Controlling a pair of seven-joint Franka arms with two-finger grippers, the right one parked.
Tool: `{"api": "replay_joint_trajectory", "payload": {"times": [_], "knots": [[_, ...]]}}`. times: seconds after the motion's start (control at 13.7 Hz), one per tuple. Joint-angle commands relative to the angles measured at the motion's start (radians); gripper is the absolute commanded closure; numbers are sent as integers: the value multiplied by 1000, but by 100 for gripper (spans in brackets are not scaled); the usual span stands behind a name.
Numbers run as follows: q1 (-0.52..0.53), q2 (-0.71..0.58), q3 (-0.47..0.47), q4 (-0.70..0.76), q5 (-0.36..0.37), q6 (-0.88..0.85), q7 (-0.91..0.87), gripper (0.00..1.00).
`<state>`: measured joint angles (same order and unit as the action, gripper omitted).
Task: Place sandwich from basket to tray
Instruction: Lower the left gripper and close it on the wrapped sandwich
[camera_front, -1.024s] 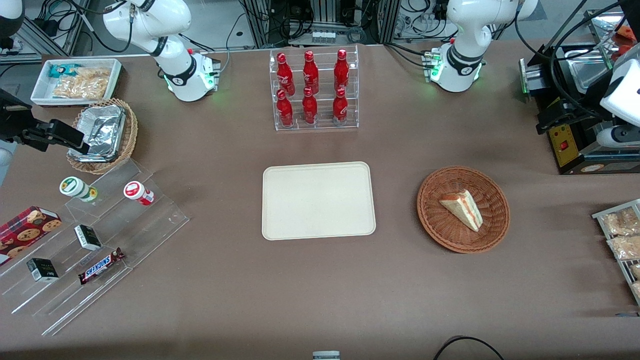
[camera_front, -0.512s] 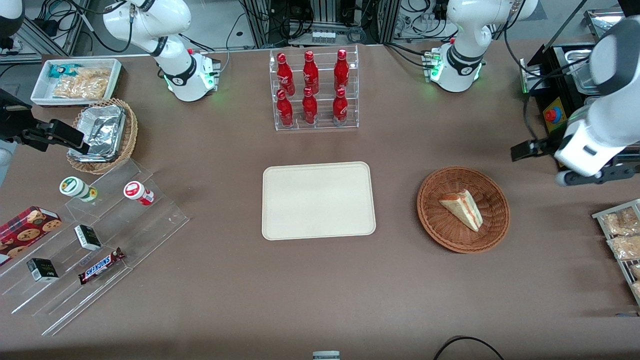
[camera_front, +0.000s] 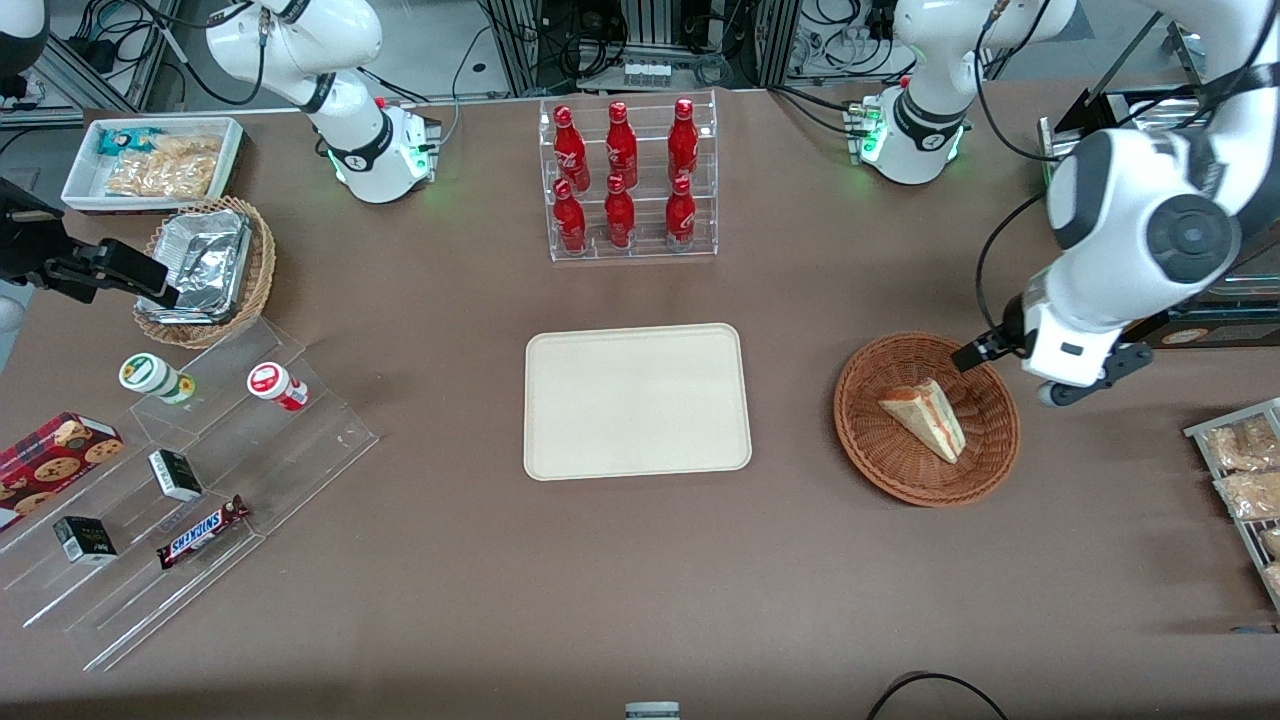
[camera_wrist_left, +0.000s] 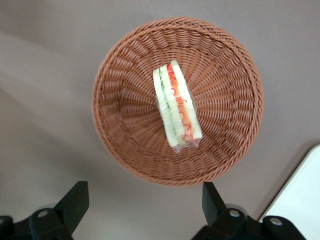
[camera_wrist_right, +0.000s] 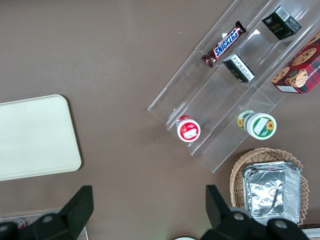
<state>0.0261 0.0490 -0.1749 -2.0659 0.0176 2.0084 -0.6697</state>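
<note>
Above the wicker basket (camera_front: 927, 419), the left gripper (camera_wrist_left: 145, 207) hangs with fingers spread wide and empty, apparently lining up a descent; the wrapped sandwich (camera_wrist_left: 176, 104) lies on its side mid-basket, untouched, while the cream tray (camera_front: 637, 401) waits nearby toward the parked arm's end

A reddish-brown woven basket (camera_front: 926, 418) holds a white sandwich (camera_front: 923, 416) striped red and green. The tray (camera_front: 636, 400) is plain cream, the tabletop (camera_front: 600, 580) dull brown. The black-fingered end effector (camera_wrist_left: 145, 207) hangs open above the basket.
</note>
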Motion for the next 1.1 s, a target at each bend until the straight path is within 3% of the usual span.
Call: {"api": "replay_joint_trajectory", "payload": {"times": [0.0,0.73,1.02], "knots": [[-6,-38,-12,-115,19,143,-146,0],[-6,132,-25,-151,19,398,-258,0],[-15,163,-23,-151,19,421,-269,0]]}}
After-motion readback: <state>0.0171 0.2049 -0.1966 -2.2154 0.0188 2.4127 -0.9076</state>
